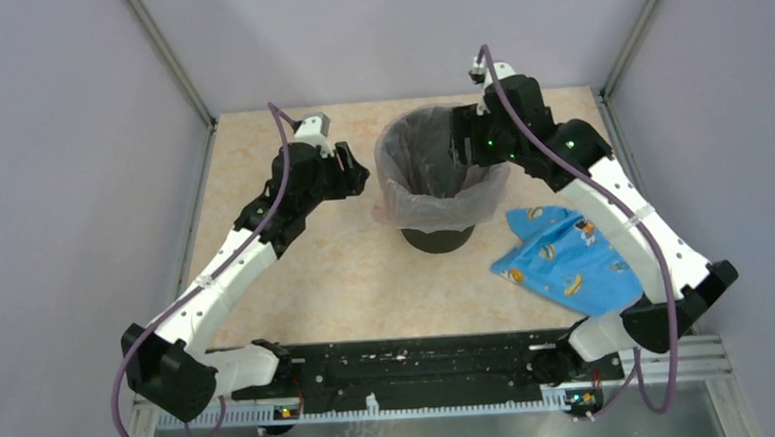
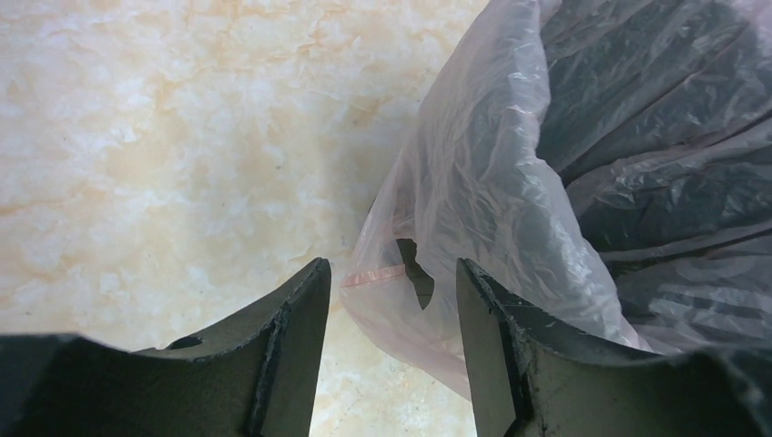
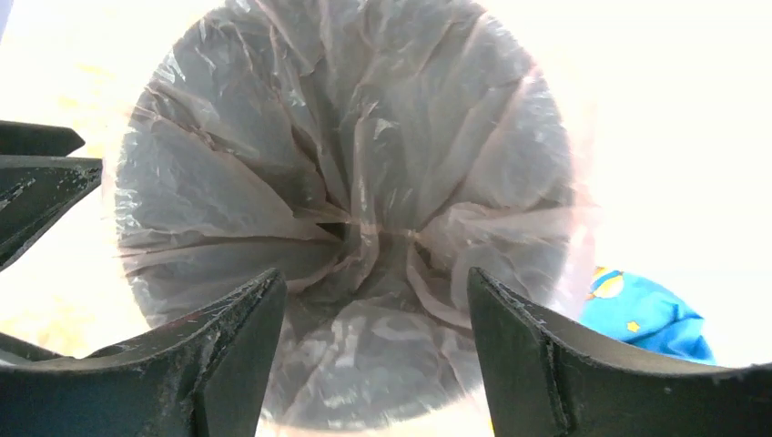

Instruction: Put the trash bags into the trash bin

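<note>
the pale-pink trash bag [image 1: 433, 208] lines the black trash bin [image 1: 438, 240], its edge draped over the rim. my left claw [image 2: 391, 273] gapes empty beside it; my right claw [image 3: 375, 278] hangs open over its mouth.

A robot test cell in a lab: plain lilac walls [image 1: 61, 176] and metal corner posts [image 1: 168, 58] enclose a marble-patterned desk [image 1: 307, 283], with two arms [image 1: 235, 251] bolted at 6 o'clock.
</note>
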Action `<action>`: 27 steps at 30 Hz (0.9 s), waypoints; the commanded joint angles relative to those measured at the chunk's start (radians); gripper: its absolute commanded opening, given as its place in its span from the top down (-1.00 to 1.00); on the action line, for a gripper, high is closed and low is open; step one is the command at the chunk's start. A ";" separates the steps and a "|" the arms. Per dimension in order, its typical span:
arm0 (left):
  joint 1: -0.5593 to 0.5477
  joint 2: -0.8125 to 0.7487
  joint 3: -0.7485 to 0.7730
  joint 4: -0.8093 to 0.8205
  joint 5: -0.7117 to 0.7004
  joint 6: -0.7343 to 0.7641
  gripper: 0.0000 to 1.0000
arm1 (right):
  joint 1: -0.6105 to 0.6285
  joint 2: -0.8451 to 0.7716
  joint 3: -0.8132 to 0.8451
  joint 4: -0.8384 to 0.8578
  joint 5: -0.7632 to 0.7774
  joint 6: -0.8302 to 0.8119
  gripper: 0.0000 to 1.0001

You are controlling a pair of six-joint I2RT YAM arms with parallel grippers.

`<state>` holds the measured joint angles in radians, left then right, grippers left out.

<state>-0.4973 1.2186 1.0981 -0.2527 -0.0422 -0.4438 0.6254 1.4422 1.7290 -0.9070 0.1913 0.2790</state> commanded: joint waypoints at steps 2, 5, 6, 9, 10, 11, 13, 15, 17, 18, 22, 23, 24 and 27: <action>0.004 -0.069 0.039 0.013 0.052 0.016 -0.25 | 0.001 -0.141 -0.046 0.020 0.102 0.029 -0.52; 0.004 -0.092 0.043 0.020 0.095 0.013 -0.31 | 0.000 -0.198 -0.123 0.049 0.141 0.046 -0.66; 0.004 -0.100 0.044 0.027 0.106 0.010 -0.32 | -0.003 -0.212 -0.149 0.060 0.153 0.052 -0.70; 0.004 -0.104 0.064 0.043 0.145 0.010 -0.43 | -0.044 -0.227 -0.195 0.076 0.148 0.067 -0.78; 0.004 -0.098 0.073 0.054 0.168 0.018 -0.48 | -0.075 -0.224 -0.204 0.081 0.116 0.070 -0.78; 0.004 -0.090 0.083 0.059 0.184 0.020 -0.51 | -0.109 -0.223 -0.215 0.090 0.074 0.072 -0.78; 0.002 -0.058 0.112 0.056 0.211 0.023 -0.54 | -0.160 -0.216 -0.231 0.127 0.010 0.071 -0.78; 0.001 -0.008 0.154 0.031 0.227 0.027 -0.55 | -0.182 -0.193 -0.228 0.156 -0.028 0.069 -0.78; -0.006 0.044 0.187 0.023 0.244 0.030 -0.56 | -0.189 -0.155 -0.216 0.172 -0.054 0.069 -0.76; -0.012 0.074 0.200 0.022 0.238 0.035 -0.56 | -0.190 -0.137 -0.212 0.179 -0.062 0.070 -0.73; -0.027 0.156 0.251 -0.005 0.198 0.066 -0.53 | -0.210 -0.078 -0.221 0.209 -0.075 0.071 -0.61; -0.032 0.173 0.262 -0.012 0.179 0.076 -0.52 | -0.220 -0.065 -0.225 0.213 -0.080 0.073 -0.58; -0.034 0.194 0.271 -0.019 0.168 0.084 -0.52 | -0.226 -0.051 -0.226 0.214 -0.086 0.073 -0.55; -0.043 0.232 0.280 -0.017 0.158 0.097 -0.50 | -0.230 -0.025 -0.240 0.229 -0.092 0.074 -0.50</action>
<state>-0.5274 1.4216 1.3285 -0.2752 0.1413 -0.3882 0.4114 1.3998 1.4963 -0.7368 0.1284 0.3439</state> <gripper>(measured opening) 0.757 0.765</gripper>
